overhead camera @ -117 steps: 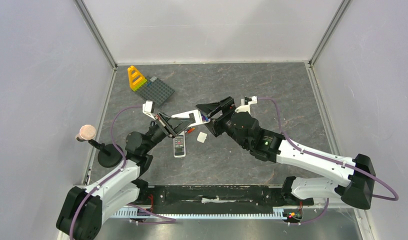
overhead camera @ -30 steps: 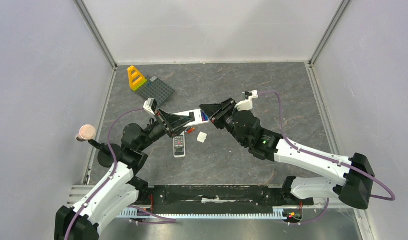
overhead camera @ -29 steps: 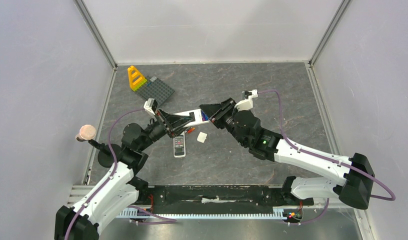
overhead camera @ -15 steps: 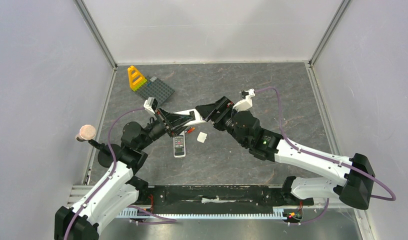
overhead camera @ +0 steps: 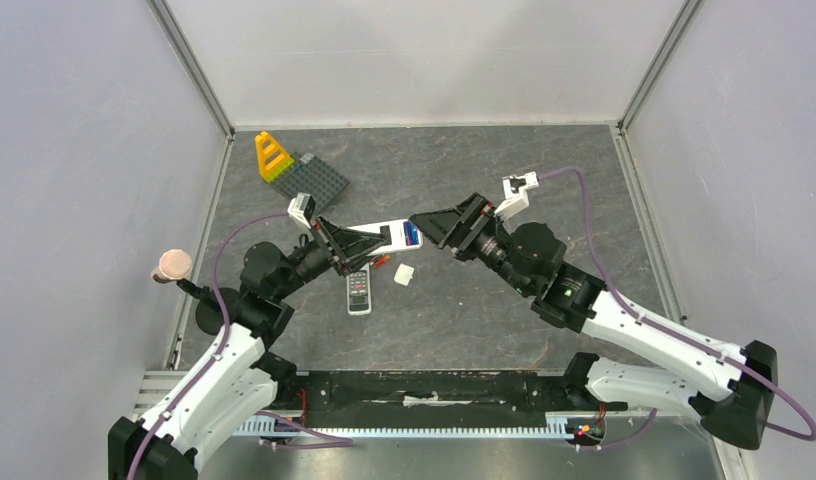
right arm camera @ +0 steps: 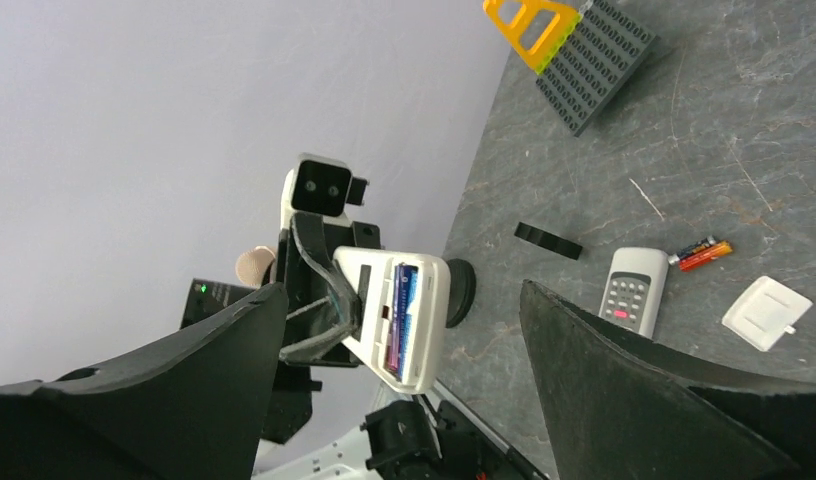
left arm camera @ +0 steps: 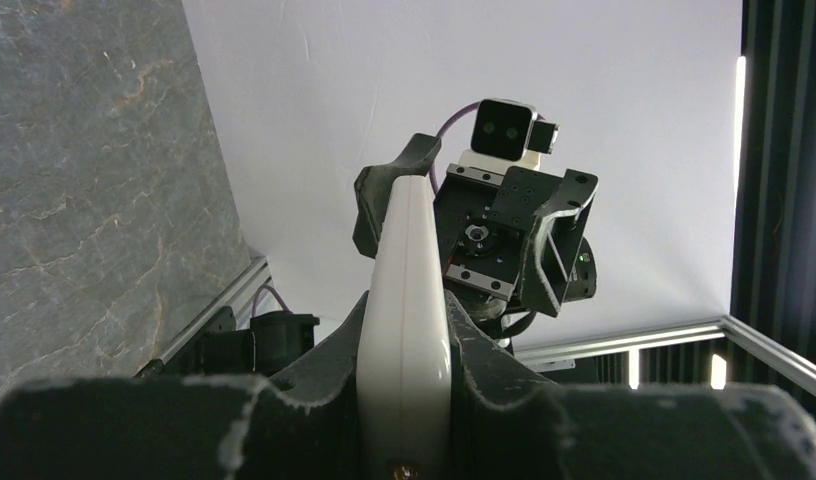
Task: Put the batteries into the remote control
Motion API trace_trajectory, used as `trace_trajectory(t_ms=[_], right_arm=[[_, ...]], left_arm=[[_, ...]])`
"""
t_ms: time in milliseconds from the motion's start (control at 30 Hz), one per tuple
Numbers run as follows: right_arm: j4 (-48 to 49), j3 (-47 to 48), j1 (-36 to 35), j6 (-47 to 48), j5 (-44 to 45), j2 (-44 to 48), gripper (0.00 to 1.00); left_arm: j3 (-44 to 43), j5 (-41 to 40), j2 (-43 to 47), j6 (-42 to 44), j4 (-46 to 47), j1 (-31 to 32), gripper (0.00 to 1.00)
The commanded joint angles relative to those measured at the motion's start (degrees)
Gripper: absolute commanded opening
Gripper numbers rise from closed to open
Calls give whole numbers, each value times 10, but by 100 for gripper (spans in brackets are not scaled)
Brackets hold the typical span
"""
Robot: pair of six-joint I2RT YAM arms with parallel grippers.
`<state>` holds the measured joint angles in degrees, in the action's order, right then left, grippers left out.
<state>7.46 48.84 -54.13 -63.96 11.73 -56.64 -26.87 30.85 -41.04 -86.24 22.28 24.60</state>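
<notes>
- Left jaws are clamped tight on the white remote [overhead camera: 384,237]. It is held up off the tabletop [overhead camera: 504,160], mid-frame in the top view.
- Left wrist view shows the remote edge-on, squeezed between both fingers.
- Right jaws are wide open with nothing in them. They sit just beside the remote's battery end, and we see no contact.
- The remote's compartment [right arm camera: 389,340] is open and faces the right wrist camera.
- In it is the blue-purple pair [right arm camera: 402,310], side by side. They look seated to us, but we cannot tell the polarity.
- The red-orange pair [right arm camera: 704,253] is on the tabletop at the right of the right wrist view, loose and touching each other.
- They lie just beside a grey remote [right arm camera: 634,290], which is flat with its buttons up. Its back is not visible, so we cannot tell whether it holds anything.
- A white cover [right arm camera: 767,312] lies loose at lower right of that view, near the red-orange pair and apart from both remotes.
- A small black strip [right arm camera: 547,240] lies up-left of the grey remote. We cannot tell what it is.
- A brick plate [overhead camera: 319,180] with a yellow piece [overhead camera: 272,157] sits at upper left of the top view, well apart from the task things.
- Progress, our call: about halfway.
- Done: one pair is in the white remote.
- Left: the cover is not yet back on, and the red-orange pair is not yet loaded. We judge that pair is probably meant for the grey remote.
</notes>
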Motion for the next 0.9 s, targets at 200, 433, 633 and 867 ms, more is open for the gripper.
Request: trace_trajectory(t_ms=[200,433,633,867], right_arm=[[-8,1,19,53,-102,0,77],[12,-26,25,22,-109,3,46],[23,-58,33,3,-114,21,27],[26,-63,38,-1,-133,17,6]], left_arm=[[-49,101,-20,42,30,-1,2],[-57,107,-18,49,26,0,2],[-60,110,-19,50,26,-1,2],[-59,109,-19,50,26,-1,2]])
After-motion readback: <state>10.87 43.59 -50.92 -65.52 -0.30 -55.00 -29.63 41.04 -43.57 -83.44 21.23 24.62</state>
